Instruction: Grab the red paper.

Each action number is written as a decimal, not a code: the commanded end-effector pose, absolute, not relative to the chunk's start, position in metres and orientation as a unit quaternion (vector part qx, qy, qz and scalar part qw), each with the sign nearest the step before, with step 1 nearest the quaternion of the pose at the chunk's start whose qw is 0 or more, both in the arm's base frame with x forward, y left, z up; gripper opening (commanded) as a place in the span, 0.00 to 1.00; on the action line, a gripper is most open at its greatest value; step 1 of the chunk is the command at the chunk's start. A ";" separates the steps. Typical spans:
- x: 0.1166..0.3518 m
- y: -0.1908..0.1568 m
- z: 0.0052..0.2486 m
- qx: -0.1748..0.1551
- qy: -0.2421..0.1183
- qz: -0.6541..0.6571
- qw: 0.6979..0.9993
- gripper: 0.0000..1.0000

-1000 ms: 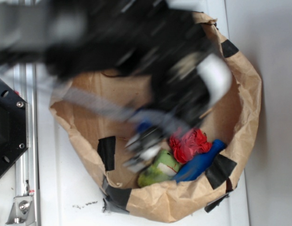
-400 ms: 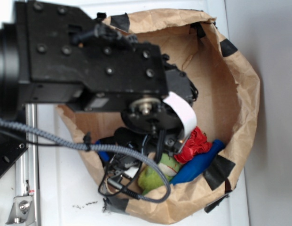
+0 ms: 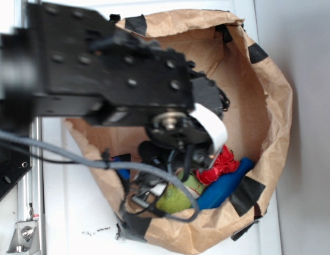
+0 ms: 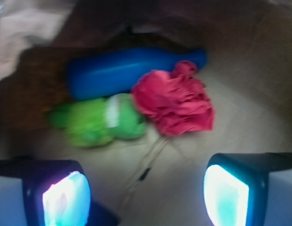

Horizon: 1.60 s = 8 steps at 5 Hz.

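The red paper is a crumpled red ball lying on the floor of a brown paper bag; in the exterior view it peeks out from under my arm. My gripper is open and empty, jaws wide apart, with the red paper ahead of it and a little to the right, not touching. In the exterior view the gripper is mostly hidden under the black arm and wrist.
A blue bottle-shaped object lies behind the paper, touching it, and a green-and-white plush toy lies to its left. Both show in the exterior view: the bottle, the toy. The bag's walls surround everything. A black mount sits at left.
My arm has swung over the bag and lowered into it, going from a blur to nearly still. It now covers more of the red paper.
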State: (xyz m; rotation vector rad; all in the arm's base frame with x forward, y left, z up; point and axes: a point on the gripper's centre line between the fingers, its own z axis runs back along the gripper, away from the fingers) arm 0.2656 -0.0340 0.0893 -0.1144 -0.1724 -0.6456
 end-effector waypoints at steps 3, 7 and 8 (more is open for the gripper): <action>0.294 -0.053 0.085 -0.065 -0.124 -0.328 0.934 1.00; 0.301 -0.086 0.067 -0.114 -0.130 -0.355 0.919 1.00; 0.304 -0.088 0.050 -0.117 -0.107 -0.359 0.920 1.00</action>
